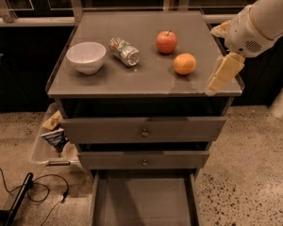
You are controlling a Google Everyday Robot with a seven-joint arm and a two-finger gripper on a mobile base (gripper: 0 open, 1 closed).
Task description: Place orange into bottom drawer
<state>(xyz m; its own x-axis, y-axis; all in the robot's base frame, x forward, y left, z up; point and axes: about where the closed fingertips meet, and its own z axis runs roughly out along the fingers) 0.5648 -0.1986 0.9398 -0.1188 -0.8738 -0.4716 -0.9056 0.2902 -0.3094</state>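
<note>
The orange (185,63) sits on the grey cabinet top (146,84), right of centre, just in front of a red apple (166,42). The bottom drawer (144,202) is pulled out at the bottom of the view, its flat grey floor bare. My gripper (222,75) hangs from the white arm at the right and sits over the top's right edge, a short way right of the orange and apart from it. It holds nothing that I can see.
A white bowl (86,57) and a tipped can (124,51) lie on the left half of the top. Two upper drawers (144,129) with small knobs are closed. A clear bin (51,136) with packets and a black cable (33,187) lie on the floor at left.
</note>
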